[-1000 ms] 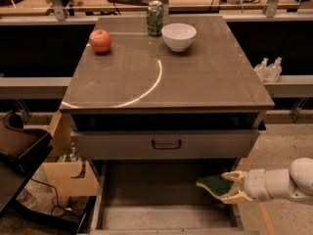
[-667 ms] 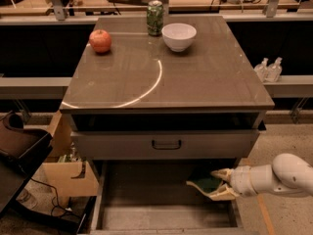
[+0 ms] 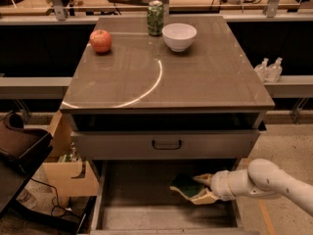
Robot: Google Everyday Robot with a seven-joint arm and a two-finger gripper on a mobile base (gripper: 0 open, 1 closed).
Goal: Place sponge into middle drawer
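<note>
The middle drawer (image 3: 127,214) stands pulled out below the cabinet, a wide grey tray with a flat floor and low side walls. My gripper (image 3: 199,188) reaches in from the right, over the drawer's right half. It is shut on the sponge (image 3: 184,185), whose dark green face is up with the pale yellow body at its lower edge. The sponge hangs a little above the drawer floor, pointing left. My white arm (image 3: 264,180) runs off to the lower right.
A grey drawer front with a dark loop handle (image 3: 166,144) sits just above the open drawer. On the cabinet top (image 3: 195,82) stand a red apple (image 3: 100,40), a green can (image 3: 155,17) and a white bowl (image 3: 179,36). A cardboard box (image 3: 68,173) stands at the left.
My gripper has moved left with the sponge, further in over the open drawer. Nothing on the cabinet top has moved.
</note>
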